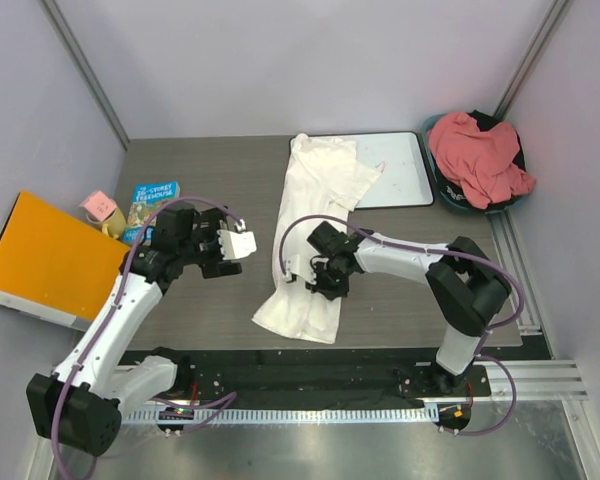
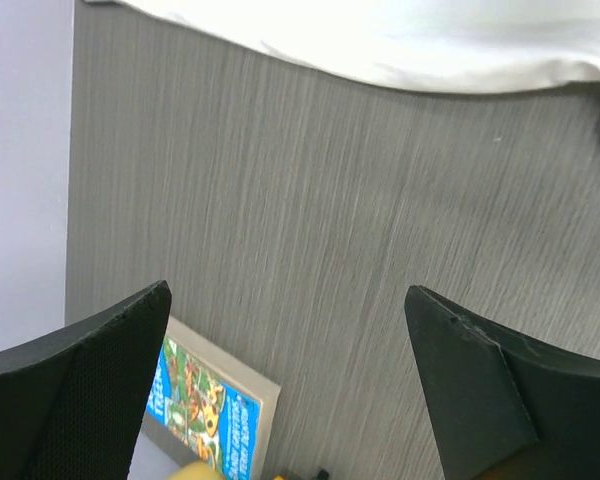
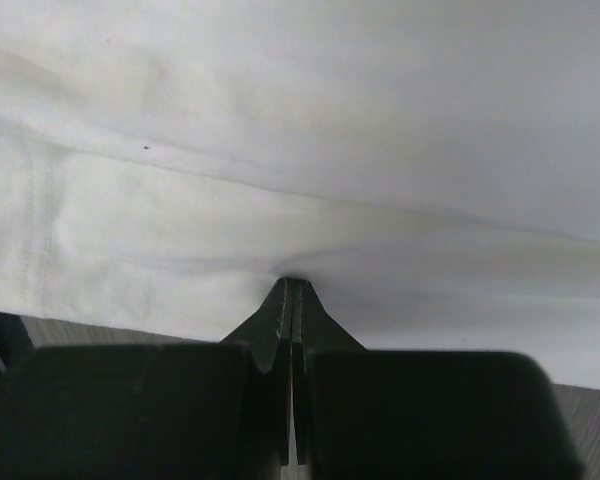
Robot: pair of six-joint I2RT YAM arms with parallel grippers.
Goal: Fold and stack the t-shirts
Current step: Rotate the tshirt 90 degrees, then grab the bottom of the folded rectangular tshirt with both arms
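The white t-shirt (image 1: 315, 195) was found on the table (image 1: 200, 165), light and limp, pinched at one edge by the closed right gripper (image 3: 293, 292). The left gripper (image 2: 285, 300) was spread, empty; corner holds were advised.

The blue book (image 1: 152, 207) cover seems to read "26-Storey Treehouse".

My top view looks down from high behind the rig over the whole tabletop (image 1: 210, 170). My left wrist view looks down from close above it, sharing the book (image 2: 205, 405) and the white t-shirt (image 2: 400, 40) edge. My right wrist view sits right up against that shirt.
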